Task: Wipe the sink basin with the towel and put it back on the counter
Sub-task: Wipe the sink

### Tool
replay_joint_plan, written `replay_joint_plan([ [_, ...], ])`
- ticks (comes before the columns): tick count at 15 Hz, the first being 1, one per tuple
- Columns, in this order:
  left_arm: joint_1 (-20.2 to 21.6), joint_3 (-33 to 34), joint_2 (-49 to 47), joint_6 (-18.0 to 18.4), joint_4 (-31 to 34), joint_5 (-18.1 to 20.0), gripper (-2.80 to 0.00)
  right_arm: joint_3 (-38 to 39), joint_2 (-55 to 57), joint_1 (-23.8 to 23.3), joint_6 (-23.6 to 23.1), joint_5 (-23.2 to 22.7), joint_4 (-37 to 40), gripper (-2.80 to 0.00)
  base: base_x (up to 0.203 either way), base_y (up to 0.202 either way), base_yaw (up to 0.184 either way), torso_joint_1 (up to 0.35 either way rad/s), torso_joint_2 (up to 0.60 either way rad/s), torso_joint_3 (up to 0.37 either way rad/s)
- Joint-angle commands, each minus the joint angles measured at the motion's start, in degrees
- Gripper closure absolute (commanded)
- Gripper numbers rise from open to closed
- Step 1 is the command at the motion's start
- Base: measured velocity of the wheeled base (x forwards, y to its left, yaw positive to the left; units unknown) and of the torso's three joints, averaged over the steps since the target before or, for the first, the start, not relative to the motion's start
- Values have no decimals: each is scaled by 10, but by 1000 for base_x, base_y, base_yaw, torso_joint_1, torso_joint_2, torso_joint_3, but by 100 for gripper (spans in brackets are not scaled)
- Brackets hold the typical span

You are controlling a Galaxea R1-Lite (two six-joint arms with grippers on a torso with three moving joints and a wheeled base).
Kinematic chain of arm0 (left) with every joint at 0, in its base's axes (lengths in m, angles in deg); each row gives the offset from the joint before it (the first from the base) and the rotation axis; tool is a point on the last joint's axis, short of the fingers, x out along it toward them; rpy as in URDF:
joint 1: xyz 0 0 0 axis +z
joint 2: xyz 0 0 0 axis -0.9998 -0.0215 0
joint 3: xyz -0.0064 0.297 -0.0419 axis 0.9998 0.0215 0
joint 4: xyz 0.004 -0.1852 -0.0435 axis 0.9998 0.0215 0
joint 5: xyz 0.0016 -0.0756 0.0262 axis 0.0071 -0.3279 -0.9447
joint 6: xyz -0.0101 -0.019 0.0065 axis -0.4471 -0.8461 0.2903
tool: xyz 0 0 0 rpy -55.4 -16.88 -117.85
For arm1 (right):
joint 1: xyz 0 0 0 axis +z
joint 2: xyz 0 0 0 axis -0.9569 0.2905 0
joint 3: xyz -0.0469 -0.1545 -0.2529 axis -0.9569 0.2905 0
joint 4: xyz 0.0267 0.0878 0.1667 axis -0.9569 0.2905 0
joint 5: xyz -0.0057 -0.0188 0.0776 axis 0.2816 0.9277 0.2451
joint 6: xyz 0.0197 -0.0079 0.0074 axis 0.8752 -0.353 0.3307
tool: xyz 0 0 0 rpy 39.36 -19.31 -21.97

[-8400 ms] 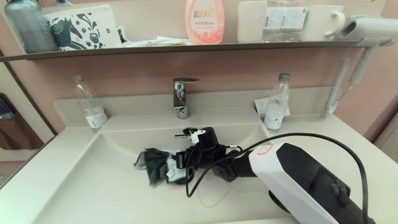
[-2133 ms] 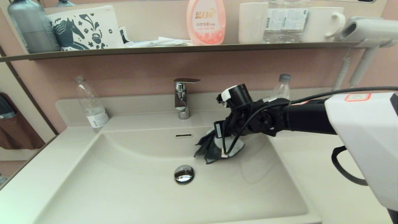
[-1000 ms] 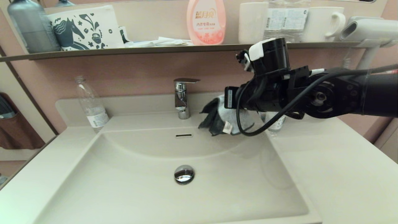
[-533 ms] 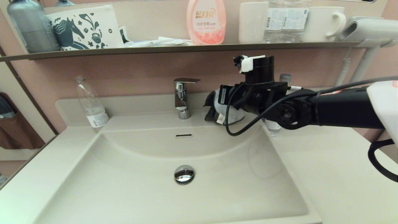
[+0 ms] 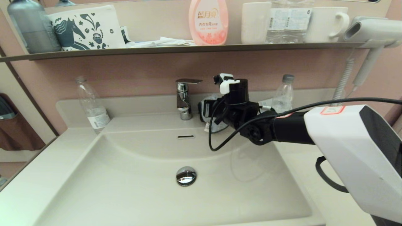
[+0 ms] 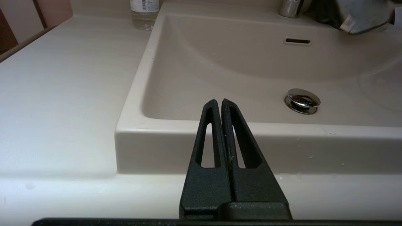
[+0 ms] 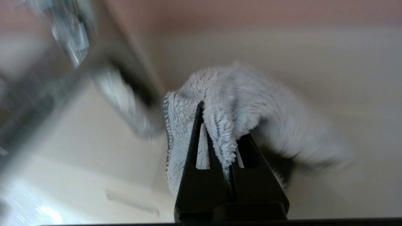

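Observation:
My right gripper [image 7: 216, 106] is shut on the light-blue towel [image 7: 238, 100], whose fluffy fold is pinched between the fingers. In the head view the right arm [image 5: 282, 131] reaches over the back right corner of the sink basin [image 5: 125, 175]. There the towel [image 5: 218, 126] hangs low at the counter ledge just right of the faucet [image 5: 183, 99]; whether it touches the ledge I cannot tell. The drain plug [image 5: 186, 175] and overflow slot [image 5: 185, 137] are uncovered. My left gripper [image 6: 219, 102] is shut and holds nothing, parked in front of the basin's front rim [image 6: 220, 125].
A plastic bottle [image 5: 91, 105] stands on the counter [image 5: 47, 157] at the back left, another bottle [image 5: 282, 94] at the back right behind the arm. Above, a shelf [image 5: 157, 49] carries bottles and cups. A hair dryer [image 5: 370, 29] hangs at the right.
My right gripper lifted the towel out of the basin, swung it up to the back right, and in the last half second lowered it leftwards toward the faucet.

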Motion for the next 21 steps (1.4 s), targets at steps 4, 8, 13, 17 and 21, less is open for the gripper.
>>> replay_joint_plan([
  [4,0,0,0,0,0,0,0,-2,60,1,-13,4,5,0,0,0,0,0,0,0],
  [8,0,0,0,0,0,0,0,-4,68,-12,-21,19,6,0,0,0,0,0,0,0],
  [13,0,0,0,0,0,0,0,21,47,-62,-10,63,23,0,0,0,0,0,0,0],
  [17,0,0,0,0,0,0,0,134,-25,-103,7,67,22,0,0,0,0,0,0,0],
  [21,0,0,0,0,0,0,0,189,-59,-128,9,68,20,0,0,0,0,0,0,0],
])
